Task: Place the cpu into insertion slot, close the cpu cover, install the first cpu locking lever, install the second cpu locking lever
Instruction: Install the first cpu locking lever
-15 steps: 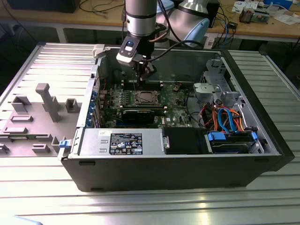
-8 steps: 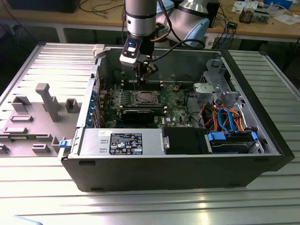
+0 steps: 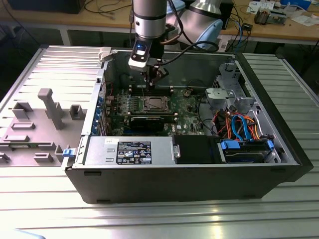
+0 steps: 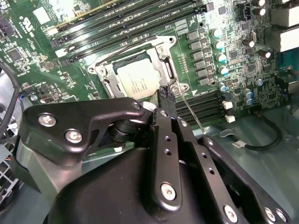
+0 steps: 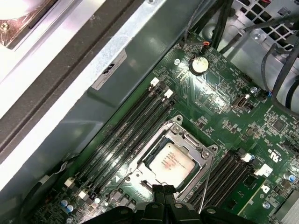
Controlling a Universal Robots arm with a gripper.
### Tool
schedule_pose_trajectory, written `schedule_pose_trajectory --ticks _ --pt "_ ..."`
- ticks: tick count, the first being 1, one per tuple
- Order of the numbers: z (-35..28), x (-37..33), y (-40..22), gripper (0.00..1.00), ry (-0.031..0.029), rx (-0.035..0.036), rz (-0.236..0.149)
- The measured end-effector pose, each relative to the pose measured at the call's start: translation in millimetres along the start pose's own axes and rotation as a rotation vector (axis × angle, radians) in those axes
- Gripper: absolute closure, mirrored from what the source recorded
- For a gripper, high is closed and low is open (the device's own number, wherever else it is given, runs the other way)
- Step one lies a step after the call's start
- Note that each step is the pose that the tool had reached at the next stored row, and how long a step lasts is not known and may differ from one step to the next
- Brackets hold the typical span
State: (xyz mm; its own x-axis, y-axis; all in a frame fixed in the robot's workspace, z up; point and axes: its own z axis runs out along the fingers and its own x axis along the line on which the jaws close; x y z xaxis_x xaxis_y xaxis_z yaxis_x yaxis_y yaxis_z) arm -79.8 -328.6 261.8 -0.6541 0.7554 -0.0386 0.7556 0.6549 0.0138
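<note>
- Claw [image 4: 166,93]: hangs inside the open computer case [image 3: 174,181], low over the green motherboard [image 5: 224,93]. Its two dark fingers are pressed together, and nothing can be seen clamped between them.
- Cpu [image 4: 137,80]: silvery top facing up, lying flat in the insertion slot [image 3: 154,103], so the placing looks done.
- Cpu cover [image 5: 189,142]: appears to be folded down, its metal frame ringing the chip, which shows through the window.
- Locking lever [image 4: 190,112]: a thin wire rod. Its hooked end sits at the socket corner just beside the fingertips. Its long axis runs away from that corner over the memory slots [image 5: 126,126] and alongside the claw's body. I judge it not yet latched.
- Key relation: the chip lies just past the fingertips, and the lever's hooked end is the nearest part to them. Contact cannot be told.
- Case: rests on a ribbed metal surface [image 3: 149,219].
</note>
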Motion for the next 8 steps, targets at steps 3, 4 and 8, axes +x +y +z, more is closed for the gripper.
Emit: schedule_pose_trajectory --ticks 3,4,8 --pt "0.0 0.1 -0.2 0.89 0.0003 -0.0009 -0.023" --pt "0.1 0.2 -0.2 0.89 0.0006 -0.0017 -0.045" --pt "0.2 0.2 -0.3 0.89 0.0016 -0.0046 -0.119"
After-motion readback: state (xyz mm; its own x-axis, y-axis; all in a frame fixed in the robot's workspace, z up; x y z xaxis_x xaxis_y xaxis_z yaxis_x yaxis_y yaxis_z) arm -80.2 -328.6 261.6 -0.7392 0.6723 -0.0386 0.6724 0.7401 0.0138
